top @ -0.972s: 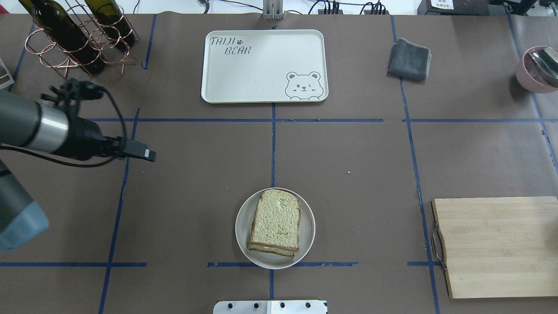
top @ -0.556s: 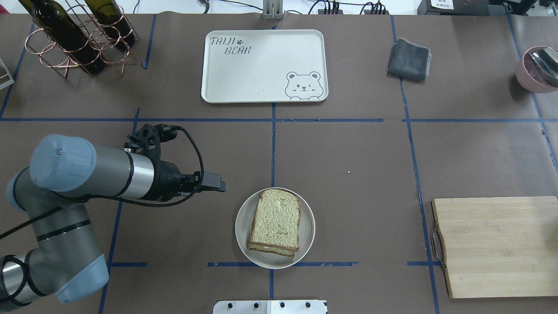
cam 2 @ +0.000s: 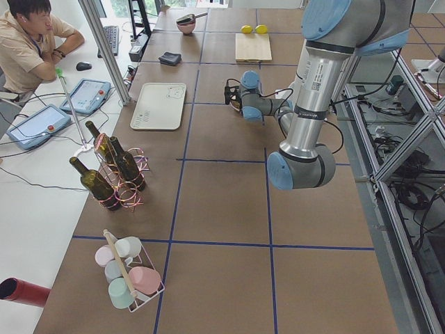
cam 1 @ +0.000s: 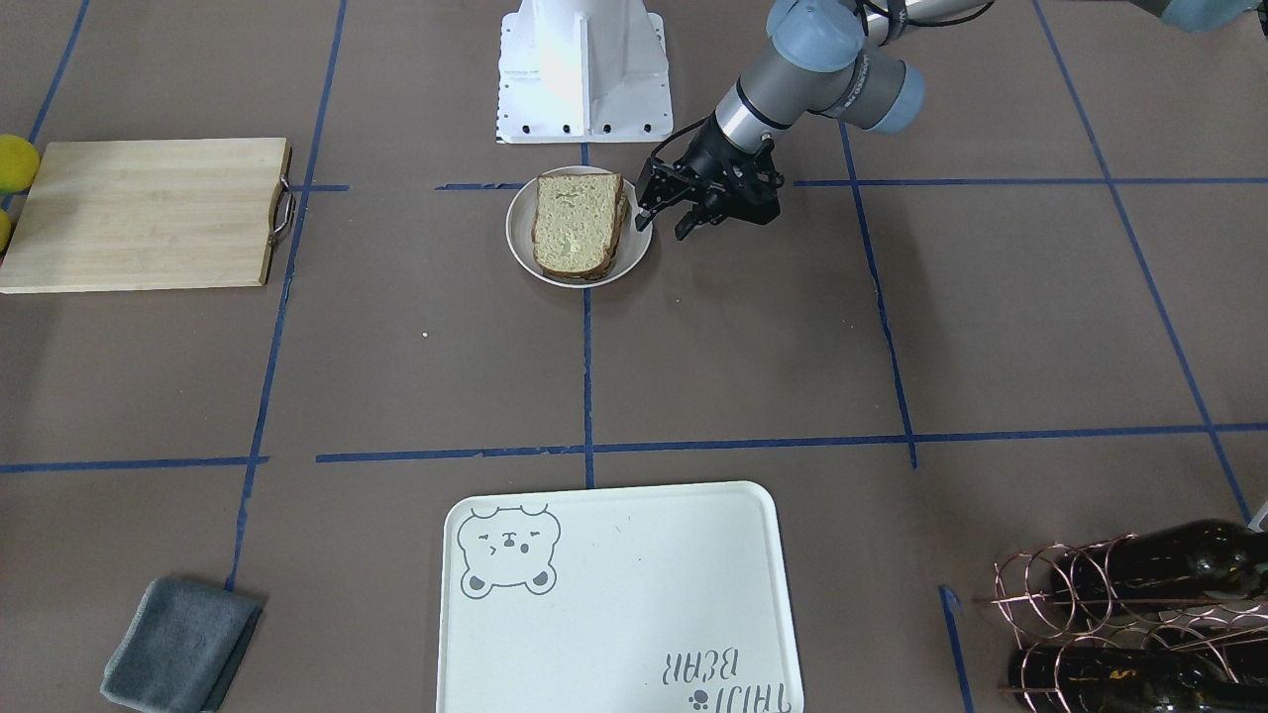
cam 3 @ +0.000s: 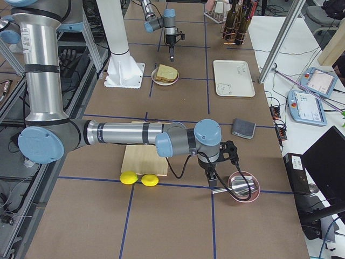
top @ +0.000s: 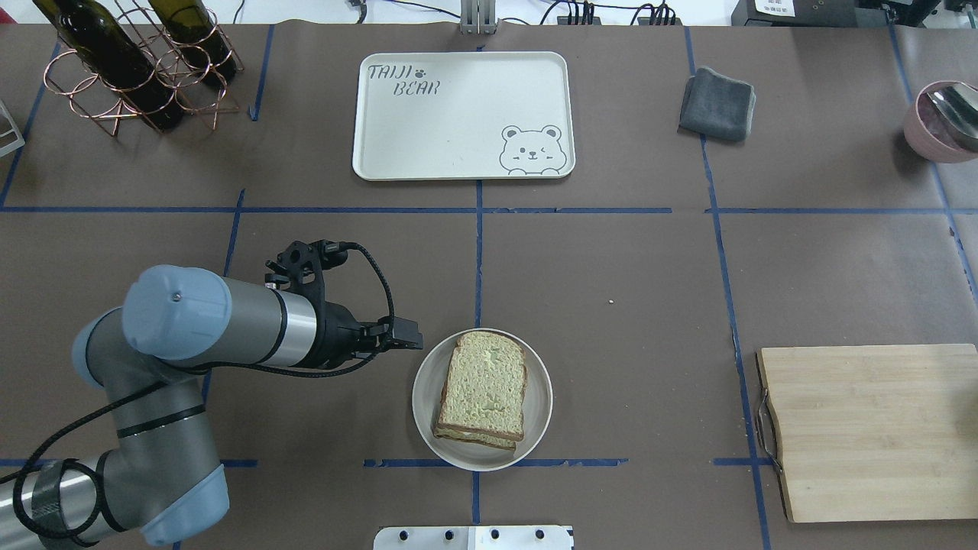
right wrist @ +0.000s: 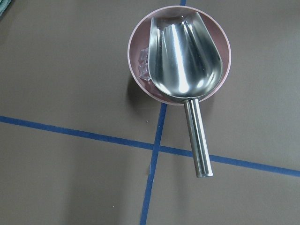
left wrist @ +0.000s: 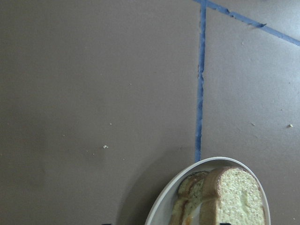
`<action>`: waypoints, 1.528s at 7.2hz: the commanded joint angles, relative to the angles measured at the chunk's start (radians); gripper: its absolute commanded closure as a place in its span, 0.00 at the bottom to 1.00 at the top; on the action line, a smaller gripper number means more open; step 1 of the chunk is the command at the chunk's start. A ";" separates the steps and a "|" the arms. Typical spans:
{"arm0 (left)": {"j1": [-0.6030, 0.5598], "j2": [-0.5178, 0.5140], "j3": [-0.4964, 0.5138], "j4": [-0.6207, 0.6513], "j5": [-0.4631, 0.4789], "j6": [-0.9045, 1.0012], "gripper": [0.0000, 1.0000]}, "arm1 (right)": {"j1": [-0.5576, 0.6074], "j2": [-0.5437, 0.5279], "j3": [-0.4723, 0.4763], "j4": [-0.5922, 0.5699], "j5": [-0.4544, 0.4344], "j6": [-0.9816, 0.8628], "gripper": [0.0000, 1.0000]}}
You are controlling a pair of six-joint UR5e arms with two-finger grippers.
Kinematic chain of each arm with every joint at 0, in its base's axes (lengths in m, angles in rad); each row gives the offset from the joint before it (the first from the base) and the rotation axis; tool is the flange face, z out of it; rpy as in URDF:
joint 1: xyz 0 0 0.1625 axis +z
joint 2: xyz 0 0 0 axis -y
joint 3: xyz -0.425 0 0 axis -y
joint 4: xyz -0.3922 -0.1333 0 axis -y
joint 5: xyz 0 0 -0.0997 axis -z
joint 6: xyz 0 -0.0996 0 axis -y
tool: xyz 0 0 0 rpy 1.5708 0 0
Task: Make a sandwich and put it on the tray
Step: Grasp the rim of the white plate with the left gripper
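The sandwich [top: 483, 389], two tan bread slices with white filling at the edge, lies on a small round white plate [top: 539, 405] near the table's front centre. It also shows in the front view [cam 1: 577, 224] and the left wrist view [left wrist: 232, 197]. My left gripper [top: 405, 338] is open and empty, level with the plate's left rim and just beside it [cam 1: 664, 223]. The white bear tray [top: 458, 114] lies empty at the far centre. My right gripper [cam 3: 212, 179] hangs over a pink bowl at the far right; I cannot tell whether it is open or closed.
A pink bowl with a metal scoop [right wrist: 180, 51] sits at the right edge [top: 943, 118]. A wooden cutting board [top: 871, 428] lies front right, a grey cloth [top: 718, 103] back right, a wine bottle rack [top: 130, 69] back left. Two lemons [cam 3: 137, 178] lie beside the board.
My left arm has swung in from the far left and down toward the plate; its gripper now sits at the plate's left rim. The sandwich and tray have not moved.
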 commanded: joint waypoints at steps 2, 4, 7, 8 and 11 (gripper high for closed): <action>0.034 0.000 0.038 -0.043 0.035 0.000 0.53 | -0.009 -0.005 0.008 -0.006 -0.005 0.016 0.00; 0.062 0.000 0.042 -0.043 0.035 0.002 0.59 | -0.009 -0.007 0.007 -0.006 -0.005 0.016 0.00; 0.073 0.000 0.045 -0.043 0.035 0.002 0.73 | -0.009 -0.007 0.008 -0.006 -0.007 0.016 0.00; 0.073 0.000 0.048 -0.043 0.035 0.002 0.82 | -0.009 -0.007 0.007 -0.006 -0.007 0.016 0.00; 0.068 0.000 0.025 -0.041 0.029 0.002 1.00 | -0.009 -0.010 0.007 -0.006 -0.010 0.014 0.00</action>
